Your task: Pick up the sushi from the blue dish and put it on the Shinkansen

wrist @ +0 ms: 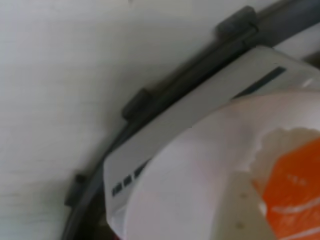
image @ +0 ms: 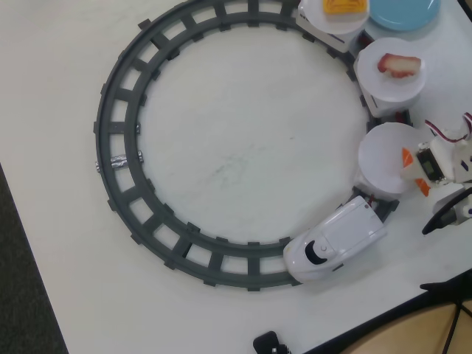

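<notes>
The Shinkansen (image: 335,240) stands on the grey track at the lower right and pulls cars topped with white discs. My gripper (image: 415,171) is at the right edge, over the rim of the first disc (image: 383,158) behind the engine. It is shut on the sushi (wrist: 295,190), whose orange top and white rice fill the lower right of the wrist view, beside one pale finger (wrist: 240,210). In the overhead view only small orange bits of the sushi (image: 406,156) show beside the gripper. I cannot tell whether it touches the disc (wrist: 190,190). The blue dish (image: 402,11) is at the top right; its visible part is bare.
The grey circular track (image: 118,147) fills the table's middle. A red-topped piece (image: 399,65) lies on the second disc and a yellow piece (image: 344,7) on the third. The table's edge runs along the bottom right and far left.
</notes>
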Available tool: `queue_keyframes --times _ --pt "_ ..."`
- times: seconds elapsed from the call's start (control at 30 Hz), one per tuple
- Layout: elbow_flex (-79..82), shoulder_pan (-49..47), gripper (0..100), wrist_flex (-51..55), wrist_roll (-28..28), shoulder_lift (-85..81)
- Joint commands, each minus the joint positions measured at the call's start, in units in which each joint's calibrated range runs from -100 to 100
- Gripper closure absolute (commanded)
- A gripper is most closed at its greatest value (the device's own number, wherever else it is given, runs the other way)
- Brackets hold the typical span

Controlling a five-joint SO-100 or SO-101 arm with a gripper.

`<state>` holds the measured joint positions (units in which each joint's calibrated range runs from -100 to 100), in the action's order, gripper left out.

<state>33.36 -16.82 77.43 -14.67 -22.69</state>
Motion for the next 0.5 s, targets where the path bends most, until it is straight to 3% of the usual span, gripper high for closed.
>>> queue_keyframes --times 0.0,0.47 --pt "-0.06 -0.17 98 -2.25 -0.33 -2.07" --pt "2.27 -0.52 95 -9.01 -0.38 1.53"
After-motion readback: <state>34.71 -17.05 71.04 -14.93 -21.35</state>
